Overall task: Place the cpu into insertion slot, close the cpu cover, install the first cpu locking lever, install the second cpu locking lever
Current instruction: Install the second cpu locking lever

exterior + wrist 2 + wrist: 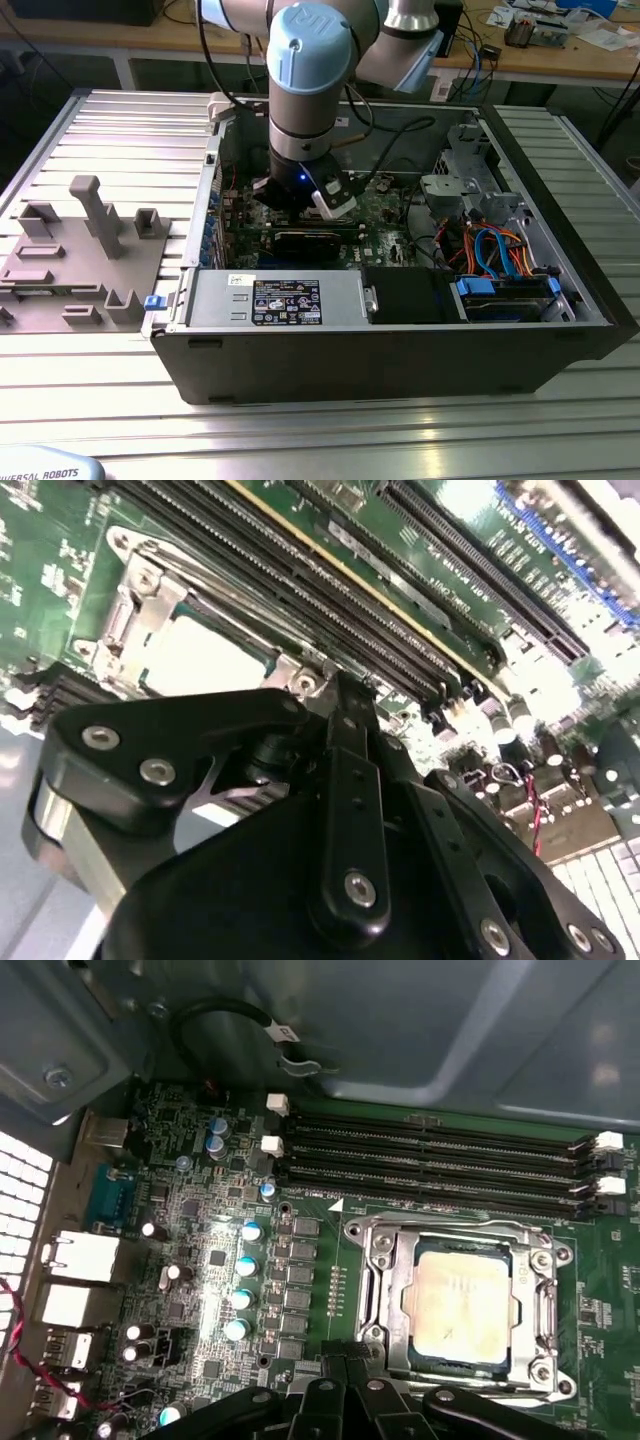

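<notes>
Arm: reaches down into the open computer case [400, 330], which lies on its side on the slatted metal table [300, 430].

End effector [345, 1368]: black linkage low over the green board [200, 1290], its tip just beside one edge of the slot. In the second wrist view the end effector [335, 695] has its fingers drawn together to a narrow tip, clenched, with nothing seen between them.

Cpu [462, 1302]: silvery-grey square, seated flat in the slot [385, 1300]; also seen in the second wrist view [195, 660].

Cover [535, 1305]: silvery frame lying down around the cpu, whose metal top shows through the window. Whether the locking levers are latched cannot be told.

Memory slots [430, 1160]: long, black, parallel, just beside the slot on the board.

Capacitors [243, 1265]: a row of small blue-topped cans, near the slot on the side away from the cover's far edge.

Grey fixture [85, 250]: moulded block with upright pegs, on the table at the exterior view's left, close beside the case.

Blue and orange cables [500, 245]: inside the case, at the exterior view's right.
</notes>
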### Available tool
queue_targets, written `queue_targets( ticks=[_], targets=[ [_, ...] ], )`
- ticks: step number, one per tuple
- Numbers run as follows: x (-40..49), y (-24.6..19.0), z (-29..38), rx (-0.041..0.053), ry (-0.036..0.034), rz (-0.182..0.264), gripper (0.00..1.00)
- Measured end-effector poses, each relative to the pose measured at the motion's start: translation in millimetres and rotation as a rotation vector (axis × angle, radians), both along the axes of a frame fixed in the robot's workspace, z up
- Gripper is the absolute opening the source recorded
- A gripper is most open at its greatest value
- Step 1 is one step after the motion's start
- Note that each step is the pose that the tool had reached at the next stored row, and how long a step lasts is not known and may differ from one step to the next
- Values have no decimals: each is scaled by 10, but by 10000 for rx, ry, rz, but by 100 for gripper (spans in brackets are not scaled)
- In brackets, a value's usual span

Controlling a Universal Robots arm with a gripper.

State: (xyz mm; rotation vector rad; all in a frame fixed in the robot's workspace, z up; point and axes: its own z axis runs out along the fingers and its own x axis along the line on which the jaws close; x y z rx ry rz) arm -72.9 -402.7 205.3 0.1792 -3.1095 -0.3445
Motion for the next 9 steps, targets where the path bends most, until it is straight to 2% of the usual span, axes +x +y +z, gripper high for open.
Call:
queue_targets(
  ticks=[1,3,9],
  targets=[
    [14,1,23,-5,-1,1,11],
    [100,4,43,-45,35,0,11],
    [321,32,46,-97,168,0,11]
  ],
)
